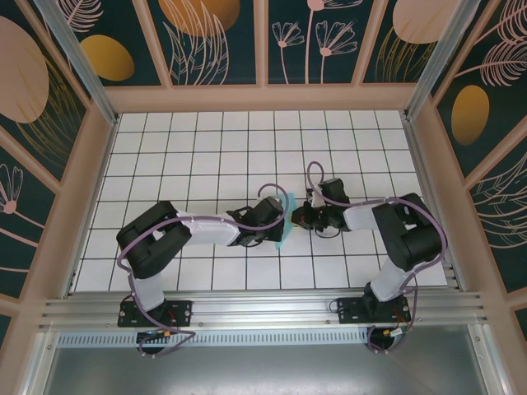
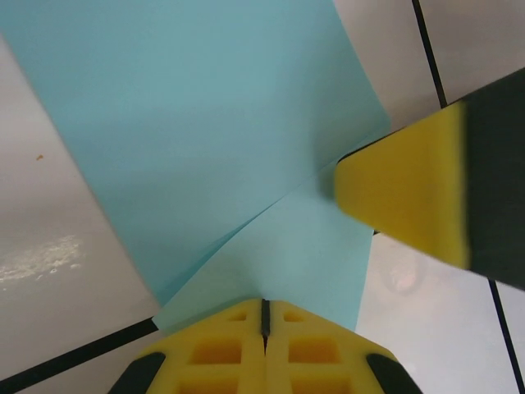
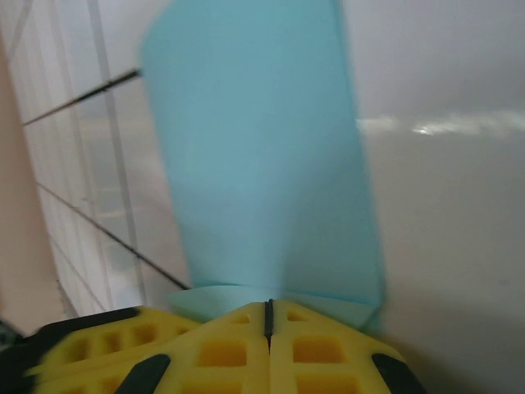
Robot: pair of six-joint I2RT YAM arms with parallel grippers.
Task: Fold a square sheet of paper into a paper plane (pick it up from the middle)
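Turquoise square sheet of paper [image 2: 205, 123] | clamped at left end effector [image 2: 264, 310] tips | right end effector [image 3: 268, 310] clamps too

The sheet of paper [image 1: 283, 237] is near the middle of the table [image 1: 206, 140], between the two grippers. The left gripper [image 1: 278, 216] is on its left side and the right gripper [image 1: 300, 219] on its right, both touching it.
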